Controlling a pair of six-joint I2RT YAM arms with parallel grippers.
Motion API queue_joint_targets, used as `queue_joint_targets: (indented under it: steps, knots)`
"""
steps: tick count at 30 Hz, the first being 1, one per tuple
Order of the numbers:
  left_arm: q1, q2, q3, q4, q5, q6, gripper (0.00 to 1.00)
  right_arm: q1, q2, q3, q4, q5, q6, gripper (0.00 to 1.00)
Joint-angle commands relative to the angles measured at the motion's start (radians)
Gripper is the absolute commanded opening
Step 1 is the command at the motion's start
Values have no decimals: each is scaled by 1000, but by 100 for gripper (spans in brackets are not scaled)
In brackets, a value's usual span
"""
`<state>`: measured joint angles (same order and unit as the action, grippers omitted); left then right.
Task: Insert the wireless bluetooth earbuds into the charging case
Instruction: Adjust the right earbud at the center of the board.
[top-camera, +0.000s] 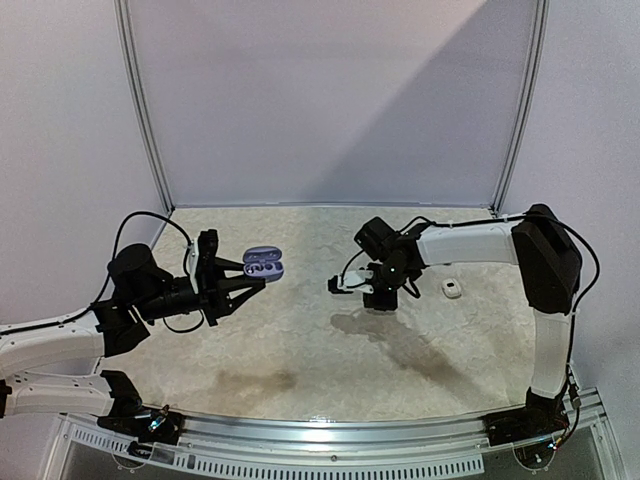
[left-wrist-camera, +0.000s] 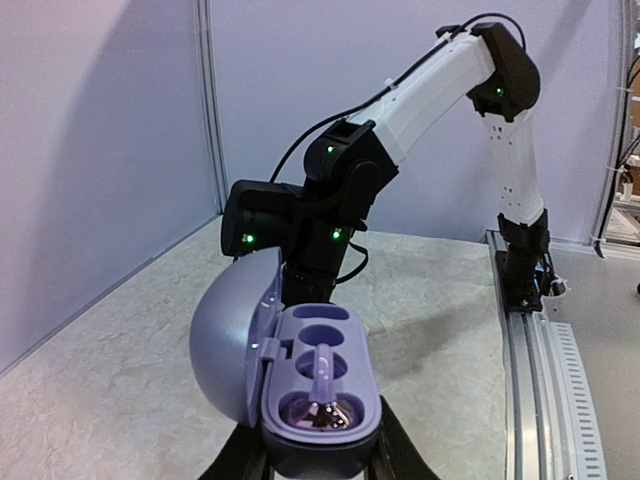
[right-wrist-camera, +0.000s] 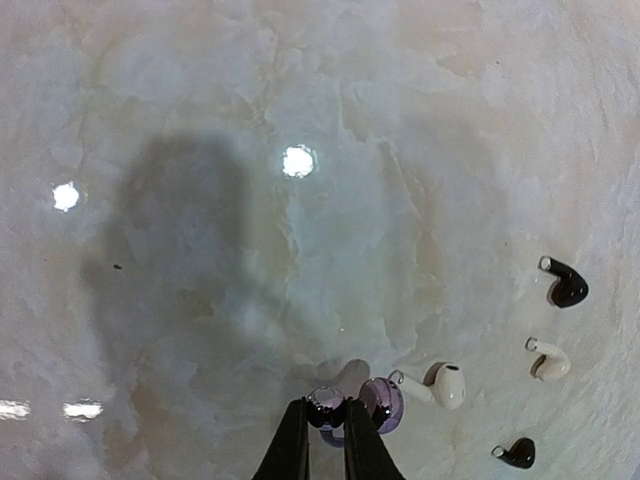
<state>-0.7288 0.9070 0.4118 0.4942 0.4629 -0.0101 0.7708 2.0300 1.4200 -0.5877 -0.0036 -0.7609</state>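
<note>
My left gripper (top-camera: 247, 277) is shut on the base of an open purple charging case (top-camera: 263, 265) and holds it above the table. In the left wrist view the case (left-wrist-camera: 320, 375) has its lid swung left, and one purple earbud (left-wrist-camera: 322, 400) sits in the near cavity; the far cavities look empty. My right gripper (right-wrist-camera: 326, 418) is shut on a purple clip-type earbud (right-wrist-camera: 383, 403), held by its small ball end above the table. Loose on the table below lie two white earbuds (right-wrist-camera: 441, 386) (right-wrist-camera: 548, 360) and two black earbuds (right-wrist-camera: 567, 286) (right-wrist-camera: 517, 453).
A small white case (top-camera: 452, 288) lies on the table right of my right gripper (top-camera: 338, 285). The right arm (left-wrist-camera: 440, 90) reaches over the table to the right of the purple case. Walls and metal posts close the back and sides.
</note>
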Motion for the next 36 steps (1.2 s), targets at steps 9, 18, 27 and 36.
queue_joint_targets:
  steps: [9,18,27,36]
  knots:
    - [12,-12,-16,6,5,9,0,61,-116,-4,-250,164,1042,0]
    - [12,-21,-22,6,15,9,0,166,-43,7,-358,210,1455,0]
    - [11,-29,-22,5,23,9,0,174,27,33,-344,161,1536,0]
    - [11,-16,-13,12,35,9,0,175,20,106,-402,188,1516,12]
